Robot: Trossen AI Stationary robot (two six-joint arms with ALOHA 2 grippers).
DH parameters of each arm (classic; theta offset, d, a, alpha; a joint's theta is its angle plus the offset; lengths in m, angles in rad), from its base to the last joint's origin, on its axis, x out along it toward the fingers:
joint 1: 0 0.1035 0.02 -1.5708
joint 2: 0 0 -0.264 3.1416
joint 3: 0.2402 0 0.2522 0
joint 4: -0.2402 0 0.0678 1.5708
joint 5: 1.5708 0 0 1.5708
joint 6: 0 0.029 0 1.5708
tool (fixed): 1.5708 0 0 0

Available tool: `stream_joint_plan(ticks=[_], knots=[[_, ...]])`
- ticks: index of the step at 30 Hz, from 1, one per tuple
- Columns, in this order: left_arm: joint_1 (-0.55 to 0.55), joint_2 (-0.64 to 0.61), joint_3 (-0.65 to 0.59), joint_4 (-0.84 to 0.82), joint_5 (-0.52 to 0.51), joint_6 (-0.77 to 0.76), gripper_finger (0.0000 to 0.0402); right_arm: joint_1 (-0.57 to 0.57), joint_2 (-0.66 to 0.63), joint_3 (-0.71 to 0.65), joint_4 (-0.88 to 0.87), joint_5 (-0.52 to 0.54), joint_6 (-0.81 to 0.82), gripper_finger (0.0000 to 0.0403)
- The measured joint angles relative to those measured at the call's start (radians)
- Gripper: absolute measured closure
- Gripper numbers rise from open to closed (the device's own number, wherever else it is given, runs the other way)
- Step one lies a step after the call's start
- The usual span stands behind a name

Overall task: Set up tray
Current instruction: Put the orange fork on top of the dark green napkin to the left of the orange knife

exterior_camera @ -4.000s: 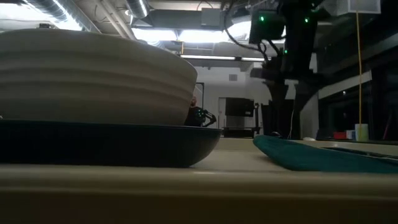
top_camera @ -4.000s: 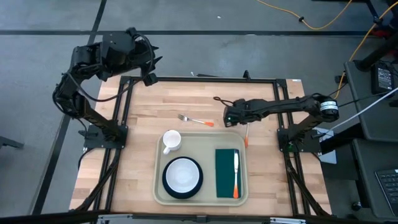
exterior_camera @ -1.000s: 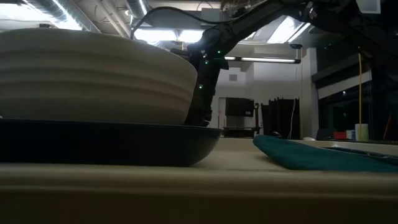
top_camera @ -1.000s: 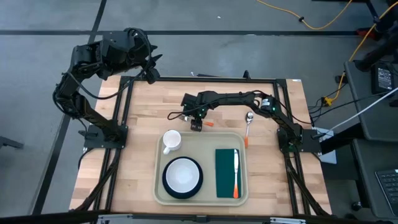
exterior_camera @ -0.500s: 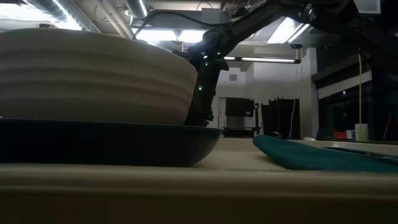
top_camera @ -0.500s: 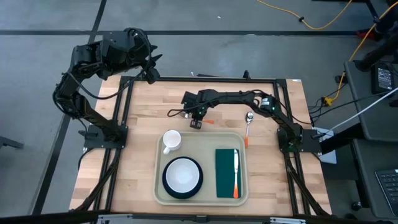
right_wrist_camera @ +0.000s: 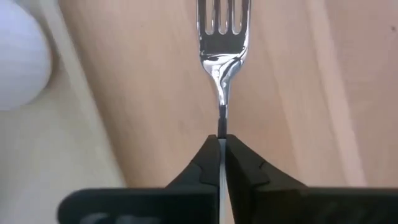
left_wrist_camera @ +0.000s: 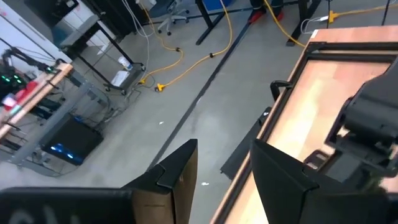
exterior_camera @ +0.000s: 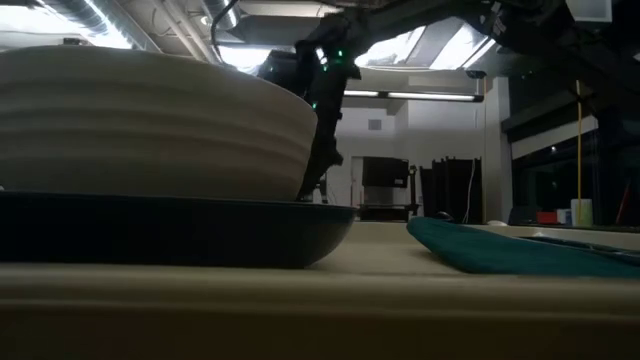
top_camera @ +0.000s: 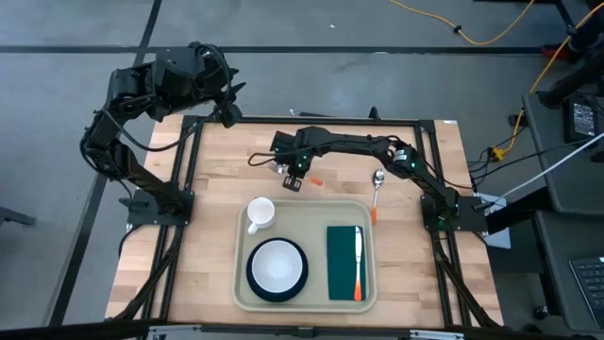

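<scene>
one fork (right_wrist_camera: 222,46) pinched in right claw (right_wrist_camera: 221,144) — above table beyond tray (top_camera: 240,255); left claw (left_wrist_camera: 219,163) part open.

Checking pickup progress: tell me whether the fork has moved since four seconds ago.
Yes. The fork, then flat on the table beyond the tray, is now pinched in the right gripper, lifted above the boards.

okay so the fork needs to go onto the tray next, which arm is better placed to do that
Right. The right gripper is shut on the fork, just beyond the tray's far rim. The left gripper is open, back past the table's far left corner.
</scene>
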Motion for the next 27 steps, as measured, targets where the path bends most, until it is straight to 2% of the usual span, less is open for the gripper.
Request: stream_joint_plan(ticks=[6, 11, 15, 20, 27], knots=[[0.001, -0.003, 0.000, 0.001, -0.088, 0.075, 0.0258, 0.012, -0.003, 0.099, -0.226, 0.050, 0.098, 0.0392], [0.002, -0.019, 0.000, 0.014, -0.231, 0.163, 0.0258, 0.047, -0.009, 0.138, -0.398, 0.053, 0.227, 0.0392], [0.016, -0.038, 0.000, 0.023, -0.321, 0.227, 0.0258, 0.104, -0.020, 0.139, -0.468, 0.060, 0.366, 0.0392], [0.050, -0.071, 0.000, 0.050, -0.305, 0.278, 0.0258, 0.200, -0.041, 0.139, -0.483, 0.087, 0.595, 0.0392], [0.076, -0.115, 0.001, 0.106, -0.251, 0.349, 0.0258, 0.362, -0.079, 0.139, -0.490, 0.134, 1.001, 0.0393]])
